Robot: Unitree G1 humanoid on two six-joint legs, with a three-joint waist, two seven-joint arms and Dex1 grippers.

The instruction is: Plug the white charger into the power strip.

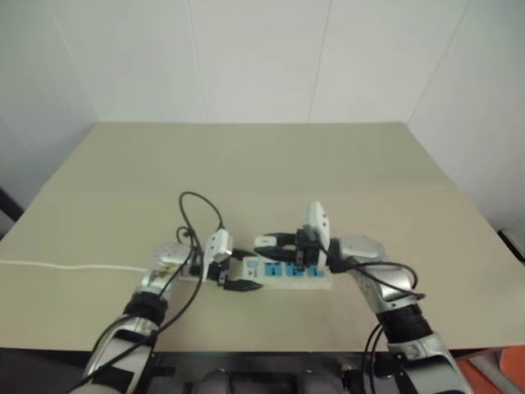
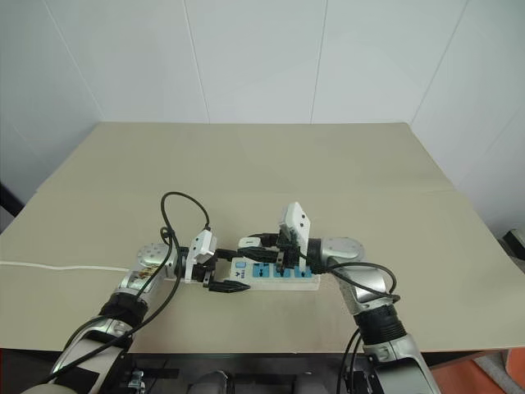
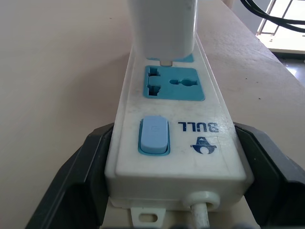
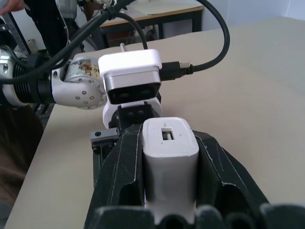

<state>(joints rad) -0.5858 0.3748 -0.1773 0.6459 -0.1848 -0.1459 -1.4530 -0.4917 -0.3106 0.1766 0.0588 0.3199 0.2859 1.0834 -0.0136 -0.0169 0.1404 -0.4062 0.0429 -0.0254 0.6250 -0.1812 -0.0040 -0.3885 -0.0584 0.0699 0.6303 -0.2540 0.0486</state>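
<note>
A broad, matte beige table (image 1: 271, 156) runs back to plain white walls, and both arms meet low at its near edge. There lies the power strip (image 2: 275, 275), a long white plastic bar with rounded corners, stretched left to right, its blue socket faces in a row along the top. In the left wrist view the strip's (image 3: 174, 138) smooth, slightly scuffed casing shows a pale blue rocker switch (image 3: 153, 135) at the near end, a printed blue logo beside it, then a square blue socket face (image 3: 174, 83) with dark slots. A thin white cord (image 1: 66, 266) runs off to the left across the table.

The left gripper (image 2: 220, 275) is clenched on the switch end of the strip, black fingers (image 3: 78, 176) pressed flat against both long sides. The right gripper (image 2: 271, 246) is clamped on the white charger (image 4: 169, 162), a glossy, rounded white block with a small rectangular port in its end face; the ribbed black fingers (image 4: 121, 176) hug it on both sides. In the left wrist view the charger (image 3: 164, 26) stands upright over the second socket, its base held above the blue face, a sliver of metal prong visible beneath. Glossy black cables (image 1: 197, 222) loop over the left wrist.
</note>
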